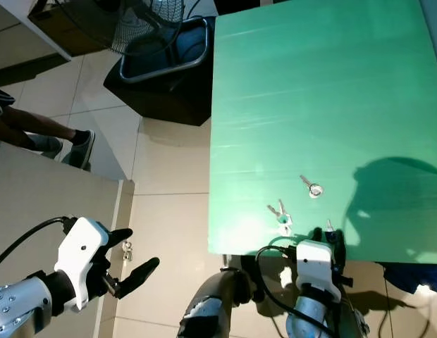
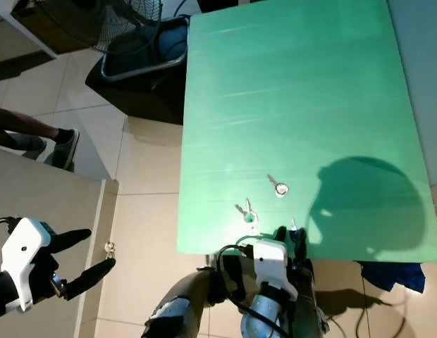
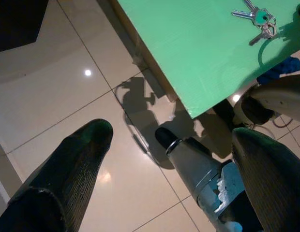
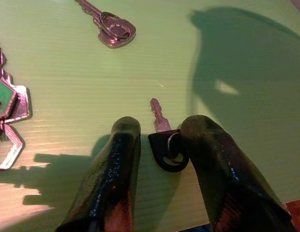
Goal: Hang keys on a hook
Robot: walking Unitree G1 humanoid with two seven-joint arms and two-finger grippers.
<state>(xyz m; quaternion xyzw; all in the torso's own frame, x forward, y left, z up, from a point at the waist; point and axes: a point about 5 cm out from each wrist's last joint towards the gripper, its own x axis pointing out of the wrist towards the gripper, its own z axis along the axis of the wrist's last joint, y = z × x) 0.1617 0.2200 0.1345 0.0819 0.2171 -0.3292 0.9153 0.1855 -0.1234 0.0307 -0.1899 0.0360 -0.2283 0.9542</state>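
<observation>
**Keys on the green table, right gripper around the black-headed one**

Table (image 1: 324,91) first: a large green corrugated-plastic surface standing on pale glossy floor tiles (image 1: 169,232). Beyond its far left corner sits a dark base with a grey metal frame (image 1: 165,56), and a person's legs in dark shoes (image 1: 60,141) stand at the left.

The left gripper (image 1: 137,257) hangs over the floor beside the table, its two black fingers spread apart and holding nothing. The right gripper (image 4: 157,140) is at the table's near edge, its fingers parted on either side of a small silver key with a black head and ring (image 4: 164,140); the key lies flat on the table between them, not yet clamped.

Just beside it lies a bunch of silver keys with a green tag (image 1: 282,217), and a little further in, a single silver key on a ring (image 1: 311,187).
</observation>
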